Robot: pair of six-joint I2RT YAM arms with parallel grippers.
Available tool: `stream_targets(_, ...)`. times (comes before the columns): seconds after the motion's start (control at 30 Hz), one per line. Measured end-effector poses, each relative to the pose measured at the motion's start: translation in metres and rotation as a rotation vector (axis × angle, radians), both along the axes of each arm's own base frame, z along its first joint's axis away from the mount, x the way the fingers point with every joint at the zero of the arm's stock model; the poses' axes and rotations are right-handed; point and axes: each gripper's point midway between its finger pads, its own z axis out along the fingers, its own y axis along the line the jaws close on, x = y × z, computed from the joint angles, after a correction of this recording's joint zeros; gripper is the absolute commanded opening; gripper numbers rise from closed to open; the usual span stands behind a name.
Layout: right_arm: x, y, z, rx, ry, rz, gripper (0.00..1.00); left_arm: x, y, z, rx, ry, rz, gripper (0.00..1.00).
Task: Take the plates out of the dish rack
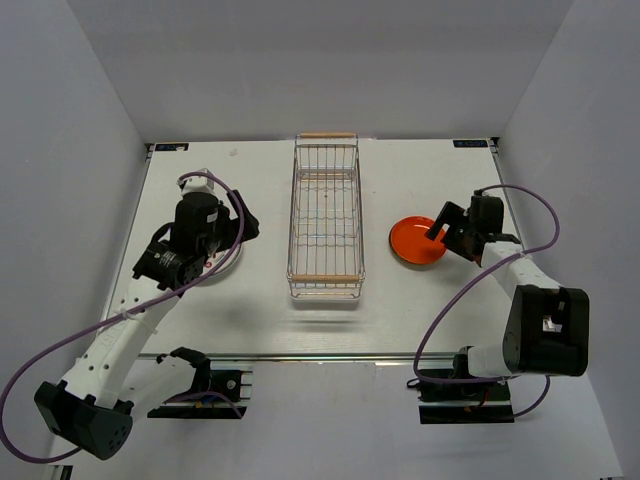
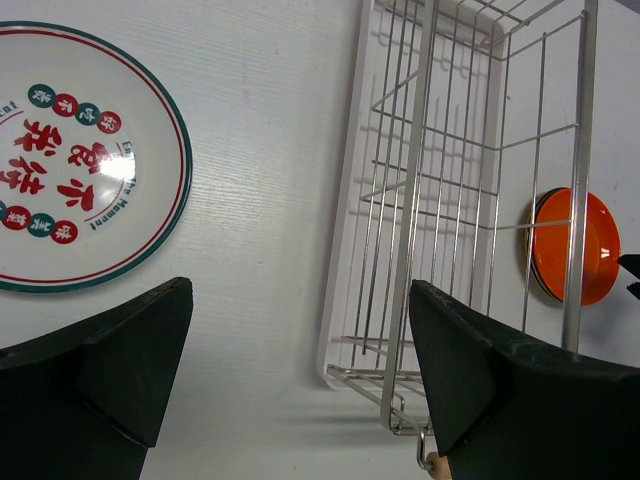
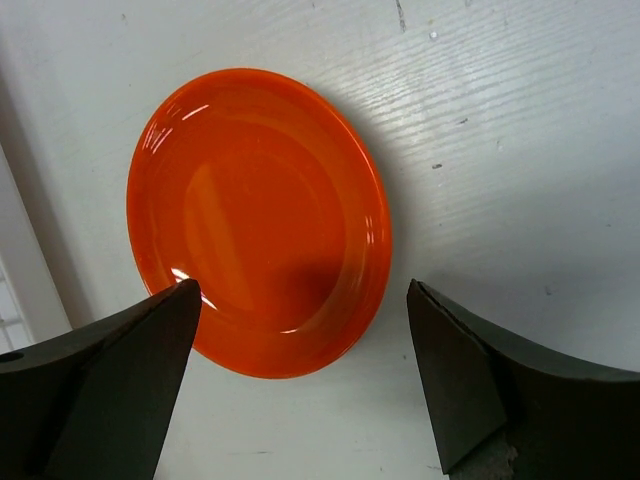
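Bright, even light comes from above. In the top view the rack [image 1: 326, 215] drops a soft grey shadow on the white table [image 1: 420, 310] toward 6 o'clock. The white plate [image 2: 80, 160] has a shiny white spot at its 3 o'clock side. The orange plate [image 3: 260, 220] shines at 7 o'clock, with a dark shadow at 5 o'clock.

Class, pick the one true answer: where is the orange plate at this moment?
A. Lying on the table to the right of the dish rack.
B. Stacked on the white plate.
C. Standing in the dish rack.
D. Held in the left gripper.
A: the orange plate lies flat on the table, right of the dish rack, which holds no plates.
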Motion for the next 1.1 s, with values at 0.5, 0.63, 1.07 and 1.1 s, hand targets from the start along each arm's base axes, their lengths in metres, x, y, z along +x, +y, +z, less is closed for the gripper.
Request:
stream_targets(0.5,-0.024,0.008,0.165,-0.003,-0.373,0.055,0.89,-0.001,0.013,0.029,0.016,-0.064,0.049,0.98)
stream_targets(0.63,-0.045,0.016,0.195,0.012,-0.469,0.097,0.89,-0.004,0.024,0.039,0.037,-0.080,0.092,0.98)
stream_targets(1.07,-0.062,0.020,0.194,0.010,-0.483,0.126,0.89,-0.018,0.046,0.050,0.054,-0.118,0.180,0.98)
stream_targets(1.1,-0.062,0.020,0.194,0.009,-0.484,0.126,0.89,-0.019,0.047,0.050,0.055,-0.117,0.182,0.98)
